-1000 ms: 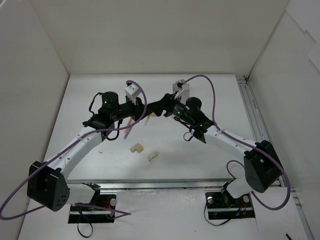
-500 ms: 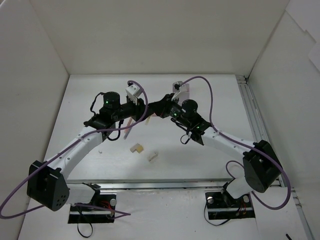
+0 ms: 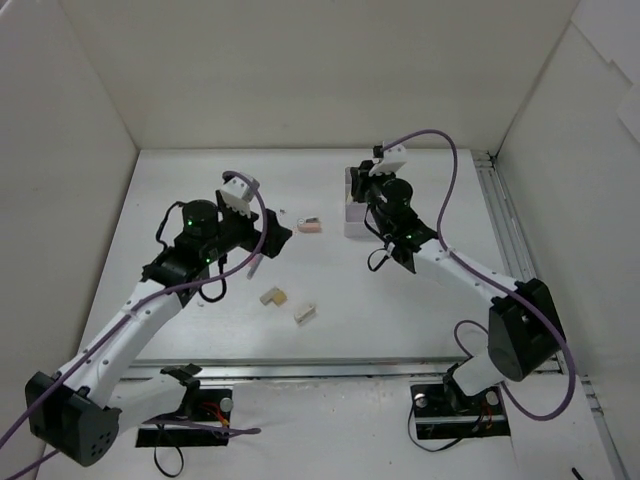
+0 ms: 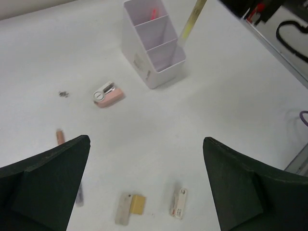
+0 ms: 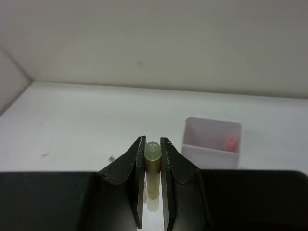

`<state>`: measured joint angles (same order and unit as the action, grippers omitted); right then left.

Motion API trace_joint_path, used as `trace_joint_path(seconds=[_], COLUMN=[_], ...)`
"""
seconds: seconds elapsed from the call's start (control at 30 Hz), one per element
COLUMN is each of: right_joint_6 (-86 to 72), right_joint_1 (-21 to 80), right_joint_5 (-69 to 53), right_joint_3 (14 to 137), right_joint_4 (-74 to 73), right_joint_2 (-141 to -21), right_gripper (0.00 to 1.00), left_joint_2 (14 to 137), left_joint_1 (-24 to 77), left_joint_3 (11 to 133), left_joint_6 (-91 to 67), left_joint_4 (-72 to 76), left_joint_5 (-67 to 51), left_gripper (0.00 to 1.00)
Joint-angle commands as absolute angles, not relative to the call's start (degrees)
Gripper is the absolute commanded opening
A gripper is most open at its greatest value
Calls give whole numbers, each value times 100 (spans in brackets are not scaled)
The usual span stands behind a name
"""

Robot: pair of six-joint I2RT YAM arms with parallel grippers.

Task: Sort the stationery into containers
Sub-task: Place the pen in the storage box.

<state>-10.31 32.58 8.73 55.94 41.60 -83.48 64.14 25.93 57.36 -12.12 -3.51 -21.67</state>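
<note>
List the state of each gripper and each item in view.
Left gripper: open, empty.
Right gripper: shut on yellow-green pen.
Yellow-green pen: gripped, off the table.
White box: upright, red pen in end compartment.
Pink block: flat on table.
Tan L-shaped block: flat on table.
Cream block: flat on table.

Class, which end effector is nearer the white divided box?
Right. The right end effector is above the white box, gripping a pen; the left end effector is open, well apart from it.
</note>
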Motion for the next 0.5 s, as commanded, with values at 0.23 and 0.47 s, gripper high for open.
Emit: trace_joint_path(seconds=[0.23,0.47], right_joint_6=[553,817], right_joint_1=[2672,2602], right_joint_5=[1862,2460], right_joint_3=[7276,7761], right_joint_4=[5323,6336], right_joint_2=[-10256,-11232], right_gripper=[0,0], left_joint_2=[5256,5053], left_joint_1=[1732,1354], left_joint_3=[4598,4342], left_joint_6=[-1696,-1723], left_joint_4=[-896,-958], left_joint_5=[-1142,-1151], left_gripper=[100,100])
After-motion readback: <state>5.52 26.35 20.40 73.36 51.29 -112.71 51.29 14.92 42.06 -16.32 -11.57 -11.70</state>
